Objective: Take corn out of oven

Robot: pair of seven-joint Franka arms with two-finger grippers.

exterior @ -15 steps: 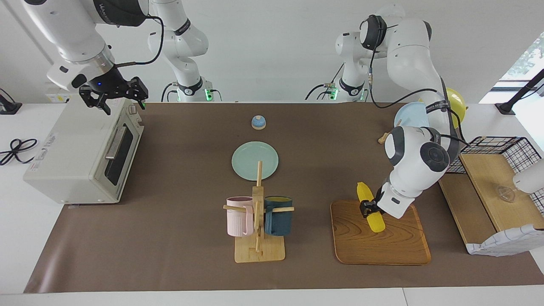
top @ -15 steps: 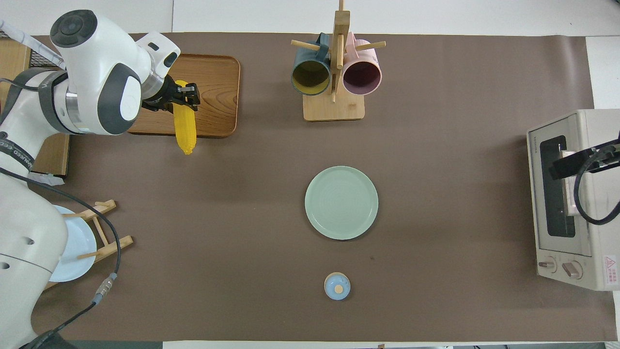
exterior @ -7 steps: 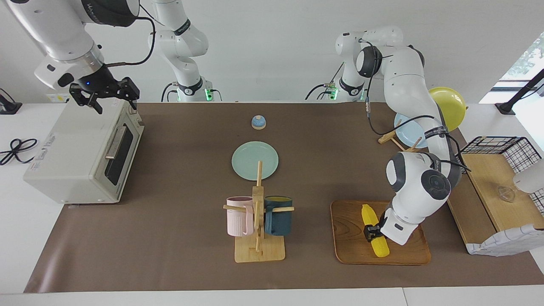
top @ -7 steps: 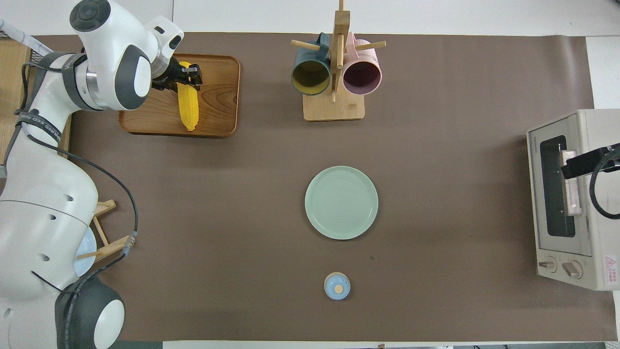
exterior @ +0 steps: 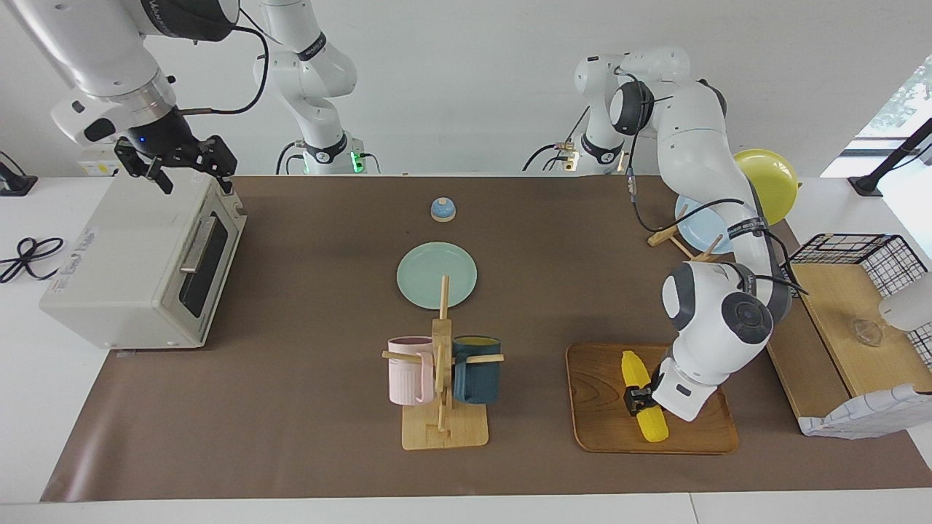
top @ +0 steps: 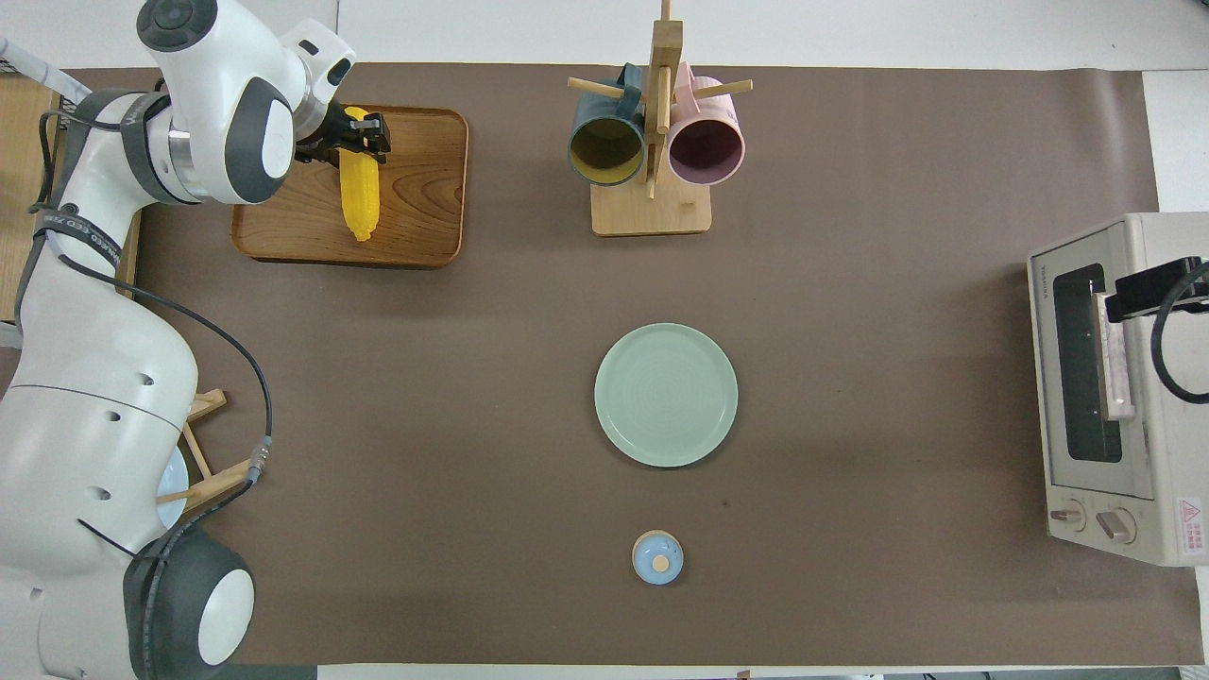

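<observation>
The yellow corn (exterior: 634,368) (top: 361,200) lies crosswise on a wooden tray (exterior: 604,431) (top: 425,219) toward the left arm's end of the table. My left gripper (exterior: 639,398) (top: 360,144) is down at the cob's thick end, straddling it. The off-white oven (exterior: 138,255) (top: 1148,491) stands at the right arm's end with its dark glass door closed. Above the oven's top, at the end farther from the robots, my right gripper (exterior: 189,173) (top: 1154,291) hovers open and holds nothing.
A pale green plate (exterior: 437,275) lies mid-table, with a small blue bell (exterior: 443,209) nearer the robots. A wooden mug rack (exterior: 442,429) with a pink and a dark blue mug stands beside the tray. A plate stand (exterior: 681,240) and a black wire basket shelf (exterior: 848,251) are past the tray.
The left gripper carried the corn farther from the robots and lowered it until it lies wholly on the tray. The right gripper drew back a little over the oven's top.
</observation>
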